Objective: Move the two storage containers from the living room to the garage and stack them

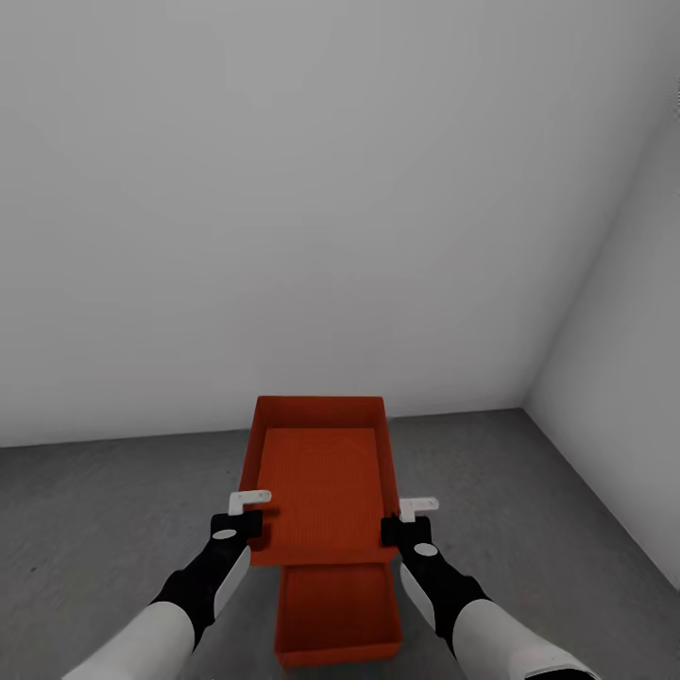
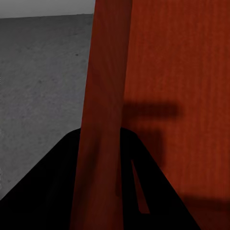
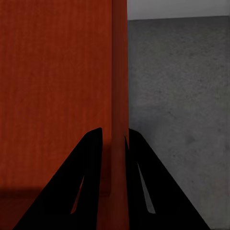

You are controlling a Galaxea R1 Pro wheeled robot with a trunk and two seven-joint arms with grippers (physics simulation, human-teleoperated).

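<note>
While one bin (image 1: 335,614) waits on the garage floor (image 1: 113,510) at 6 o'clock, both grippers, left (image 1: 247,510) and right (image 1: 404,519), fingers clamped on opposite side walls (for level carrying), hold the second bin (image 1: 321,472) above it for stacking.

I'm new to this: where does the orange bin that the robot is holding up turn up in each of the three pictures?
Head view: held bin at lower centre, above a second bin.
Left wrist view: its wall runs up the middle, interior at right.
Right wrist view: wall central, interior at left.
Shared landmark: grey floor.
</note>
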